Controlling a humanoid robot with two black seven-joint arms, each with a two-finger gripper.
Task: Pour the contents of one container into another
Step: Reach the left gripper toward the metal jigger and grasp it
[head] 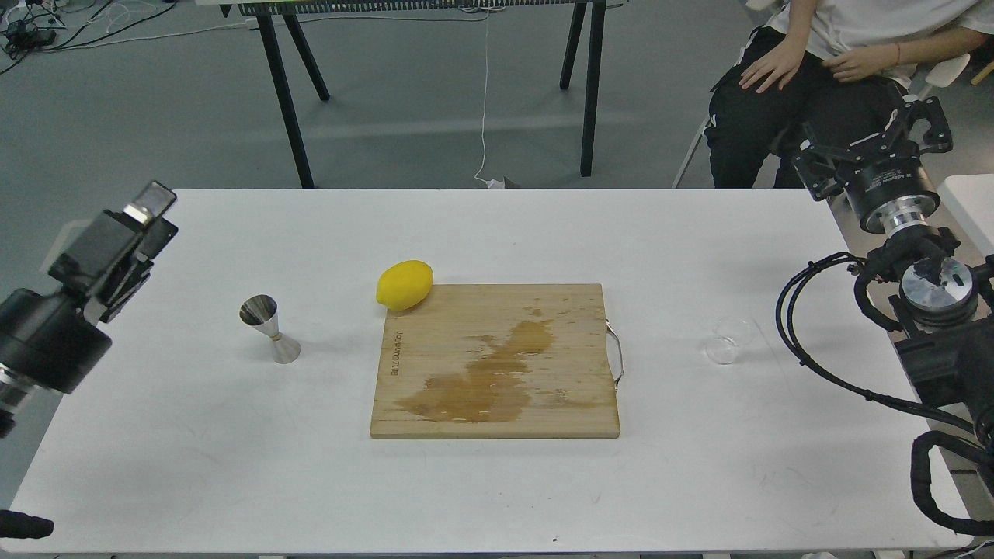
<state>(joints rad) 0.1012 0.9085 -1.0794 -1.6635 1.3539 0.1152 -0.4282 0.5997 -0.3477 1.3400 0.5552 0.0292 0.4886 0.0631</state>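
Two vessels stand apart on our white bench (pixel 497 489), a wooden board (pixel 497 361) between them. At nine o'clock of the board the steel jigger (pixel 269 329) stands with its long axis leaning, mouth toward ten o'clock: shiny, two cones joined at a narrow waist. At three o'clock sits the cup (pixel 728 341), clear glass, short and round, upright. A smooth yellow lemon (pixel 404 285) touches the board's eleven o'clock corner. Our left claw (pixel 151 221) we cannot tell; our right claw (pixel 877 144) is spread apart, empty.
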